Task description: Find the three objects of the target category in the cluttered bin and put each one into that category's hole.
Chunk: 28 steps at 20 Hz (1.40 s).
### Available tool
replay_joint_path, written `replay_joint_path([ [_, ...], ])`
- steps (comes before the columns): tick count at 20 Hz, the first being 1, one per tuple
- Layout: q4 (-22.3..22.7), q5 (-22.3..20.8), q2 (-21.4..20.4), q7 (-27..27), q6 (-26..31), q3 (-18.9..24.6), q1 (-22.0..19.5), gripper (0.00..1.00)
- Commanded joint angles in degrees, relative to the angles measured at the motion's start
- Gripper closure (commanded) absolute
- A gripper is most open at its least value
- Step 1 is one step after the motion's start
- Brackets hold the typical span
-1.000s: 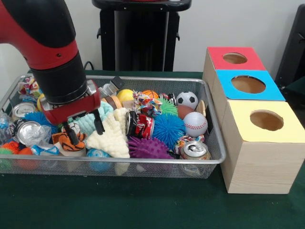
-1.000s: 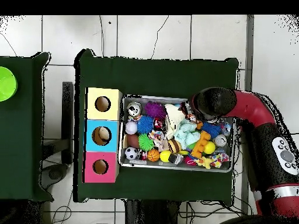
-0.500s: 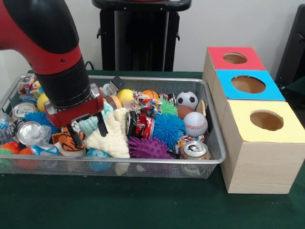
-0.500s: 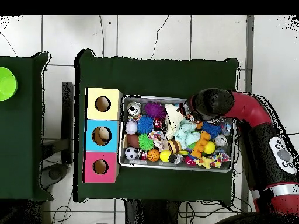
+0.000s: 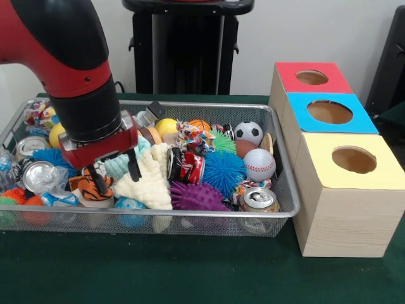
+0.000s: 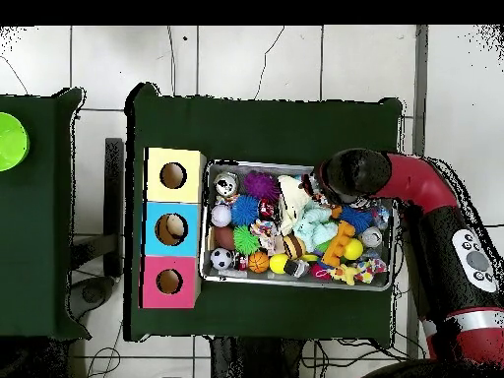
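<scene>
Green cloth covers the counter point(image 5: 190, 272), and on it sit the wire mesh bin point(image 5: 278, 212) and, just beside its end, the row of three wooden boxes: the yellow-topped box point(image 5: 345, 190), the blue-topped box point(image 5: 329, 113) and the red-topped box point(image 5: 312, 77), each with one round hole. You have the arm point(image 5: 66, 57) low over the far end of the bin from the boxes, with the gripper point(image 5: 114, 172) spread open, one finger down by the orange tiger plush point(image 5: 92, 188) and the other against the cream plush toy point(image 5: 150, 180); nothing is held. Which category is wanted I cannot tell, but the position suggests the soft toys, which lie bunched under the gripper with the teal plush point(image 5: 120, 163) behind. Expect these to be light, limp and squashy: they will not slip, but they sag and may drag neighbours such as the crumpled can point(image 5: 37, 176) along. Take the tiger across its thick middle, not a limb, and squeeze fully. The spiky rubber balls point(image 5: 223, 171), the baseball point(image 5: 259, 164) and the soda can point(image 5: 258, 200) nearer the boxes would roll or dent instead.
</scene>
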Motion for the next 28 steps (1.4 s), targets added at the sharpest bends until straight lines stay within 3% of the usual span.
replay_joint_path([
  [1,0.36,-5.50,-2.36,-11.10,3.19,-2.09,2.03,0.00],
  [7,0.84,-6.24,-4.58,-9.88,3.22,-2.30,2.97,0.00],
  [22,-1.22,-11.52,-4.43,-9.43,3.01,-6.29,4.59,0.00],
  [28,-1.63,-12.29,-4.49,-6.55,3.93,-8.02,5.38,0.00],
])
